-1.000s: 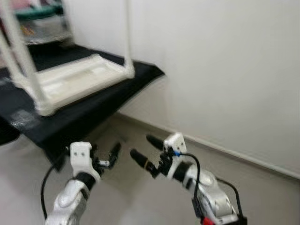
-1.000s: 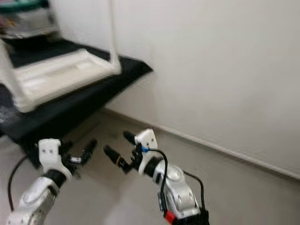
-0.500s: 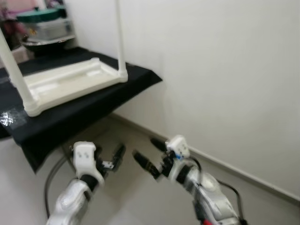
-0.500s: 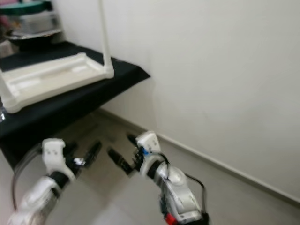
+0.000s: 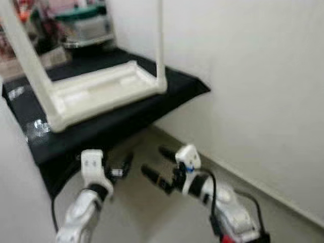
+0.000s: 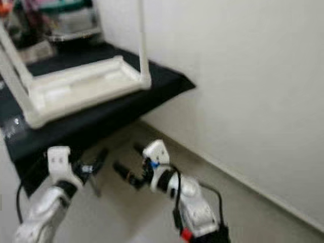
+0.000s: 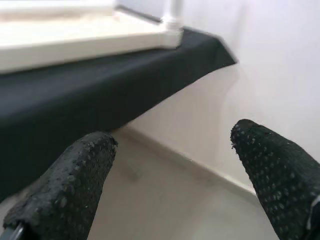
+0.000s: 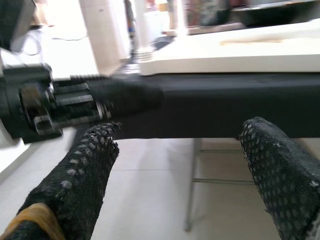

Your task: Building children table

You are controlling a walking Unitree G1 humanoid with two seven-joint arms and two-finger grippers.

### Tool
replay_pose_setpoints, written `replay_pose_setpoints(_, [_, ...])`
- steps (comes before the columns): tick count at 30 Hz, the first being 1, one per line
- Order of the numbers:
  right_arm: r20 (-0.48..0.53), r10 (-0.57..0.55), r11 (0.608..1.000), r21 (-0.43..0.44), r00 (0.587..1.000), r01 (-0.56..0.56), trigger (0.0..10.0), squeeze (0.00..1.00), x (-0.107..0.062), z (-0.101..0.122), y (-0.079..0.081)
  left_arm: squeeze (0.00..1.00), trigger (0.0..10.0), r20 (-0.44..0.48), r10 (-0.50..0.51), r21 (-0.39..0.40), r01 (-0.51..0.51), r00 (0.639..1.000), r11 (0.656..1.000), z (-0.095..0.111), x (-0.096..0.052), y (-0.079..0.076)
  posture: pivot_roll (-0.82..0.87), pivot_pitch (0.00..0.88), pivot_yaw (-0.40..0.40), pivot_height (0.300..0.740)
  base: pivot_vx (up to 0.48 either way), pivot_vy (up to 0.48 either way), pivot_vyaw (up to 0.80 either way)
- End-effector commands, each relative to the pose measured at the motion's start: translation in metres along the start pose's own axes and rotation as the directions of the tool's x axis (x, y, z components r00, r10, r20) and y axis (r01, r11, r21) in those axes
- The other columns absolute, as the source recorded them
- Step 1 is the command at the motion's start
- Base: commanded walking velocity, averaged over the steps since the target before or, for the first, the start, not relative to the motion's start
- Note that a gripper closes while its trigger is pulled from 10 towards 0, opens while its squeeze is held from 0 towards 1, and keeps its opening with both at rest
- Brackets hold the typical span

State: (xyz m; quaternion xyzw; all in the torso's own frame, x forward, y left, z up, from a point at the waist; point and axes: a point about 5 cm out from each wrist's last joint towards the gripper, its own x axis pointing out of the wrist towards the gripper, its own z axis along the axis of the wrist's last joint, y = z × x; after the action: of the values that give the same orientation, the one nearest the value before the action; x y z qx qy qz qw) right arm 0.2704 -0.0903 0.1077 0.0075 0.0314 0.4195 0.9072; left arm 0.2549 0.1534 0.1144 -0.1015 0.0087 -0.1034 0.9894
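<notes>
Nearest the camera, at 6 to 7 o'clock in the head views, the left gripper [image 5: 121, 167] is raised above the pale floor [image 5: 152, 217]. Its two black fingers [image 7: 70, 185] stand well apart in the left wrist view, with nothing between them. Just beside it, toward 5 o'clock, the right gripper [image 5: 154, 164] points toward 10 o'clock. Its dotted fingers [image 8: 85, 170] are likewise spread wide and hold nothing; the right wrist view looks across to the left gripper's body.

Beyond both grippers, from 9 to 1 o'clock, a table covered in black cloth [image 5: 126, 114] runs back along the white wall [image 5: 253, 76], its corner overhanging the floor at about 2 o'clock from the grippers.

On the cloth lies the white children's table [image 5: 96, 91], upside down, top face against the cloth. One white leg [image 5: 160, 40] rises upright from its right-hand corner at 12 o'clock; another leg [image 5: 25, 55] rises at 10 o'clock. Neither gripper touches it.

Farthest back, at 11 o'clock, blurred containers [image 5: 83, 25] stand at the far end of the covered table.
</notes>
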Motion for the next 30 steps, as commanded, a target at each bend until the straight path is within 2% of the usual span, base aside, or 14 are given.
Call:
replay_pose_setpoints(1, [0.006,0.012,1.0,-0.017,1.0,-0.012,10.0,0.0,-0.002,0.001,-0.001,0.0,10.0,0.006,-0.02,0.001,0.02,1.0,1.0,0.001,0.002,-0.006,0.01,0.0,0.012,0.74,0.48,0.0,0.8])
replay_pose_setpoints(4, [0.017,0.026,0.999,-0.043,1.0,-0.025,10.0,0.0,-0.002,0.004,0.001,0.0,10.0,0.013,-0.024,-0.001,0.024,1.0,1.0,0.002,0.004,-0.007,0.0,0.0,0.01,0.74,0.48,0.0,0.66])
replay_pose_setpoints(10, [0.029,0.04,0.998,-0.049,0.999,-0.039,10.0,0.0,-0.003,0.008,0.0,0.0,10.0,0.023,-0.031,-0.003,0.032,0.999,0.999,0.004,0.006,-0.01,0.0,0.0,0.009,0.74,0.48,0.0,0.0])
replay_pose_setpoints(14, [0.057,0.099,0.994,-0.051,0.993,-0.096,10.0,0.0,-0.006,0.012,0.005,0.0,10.0,0.028,-0.034,-0.004,0.035,0.999,0.999,0.006,0.007,-0.01,0.0,0.0,0.012,0.74,0.48,0.0,0.0])
replay_pose_setpoints(19, [0.02,0.198,0.975,-0.104,0.98,-0.195,10.0,0.0,-0.01,0.015,0.01,0.0,10.0,0.032,-0.037,-0.005,0.037,0.999,0.999,0.008,0.008,-0.011,0.0,0.0,0.015,0.74,0.48,0.0,0.0])
replay_pose_setpoints(23, [-0.091,0.26,0.93,-0.243,0.961,-0.275,10.0,0.0,-0.009,0.02,0.009,0.0,10.0,0.031,-0.035,-0.006,0.035,0.999,0.999,0.008,0.008,-0.011,0.0,0.0,0.017,0.74,0.48,0.0,0.0])
replay_pose_setpoints(25, [-0.099,0.267,0.923,-0.261,0.959,-0.283,10.0,0.0,-0.009,0.023,0.008,0.0,10.0,0.031,-0.033,-0.006,0.033,0.999,0.999,0.008,0.007,-0.011,0.0,0.0,0.017,0.74,0.48,0.0,0.0])
replay_pose_setpoints(27, [-0.168,0.331,0.869,-0.329,0.929,-0.369,10.0,0.0,-0.009,0.027,0.01,0.0,10.0,0.023,-0.011,-0.005,0.012,1.0,1.0,0.007,0.007,-0.01,0.0,0.0,0.02,0.74,0.48,0.0,0.0])
replay_pose_setpoints(29, [-0.285,0.405,0.794,-0.361,0.869,-0.488,10.0,0.0,-0.012,0.026,0.013,0.0,10.0,0.013,0.032,0.003,-0.032,0.999,0.999,0.006,0.005,-0.006,0.01,0.0,0.023,0.74,0.315,0.0,0.0])
replay_pose_setpoints(30, [-0.285,0.405,0.794,-0.361,0.869,-0.488,10.0,0.0,-0.012,0.026,0.013,0.0,10.0,0.013,0.032,0.003,-0.032,0.999,0.999,0.006,0.005,-0.006,0.01,0.0,0.023,0.74,0.315,0.0,0.0])
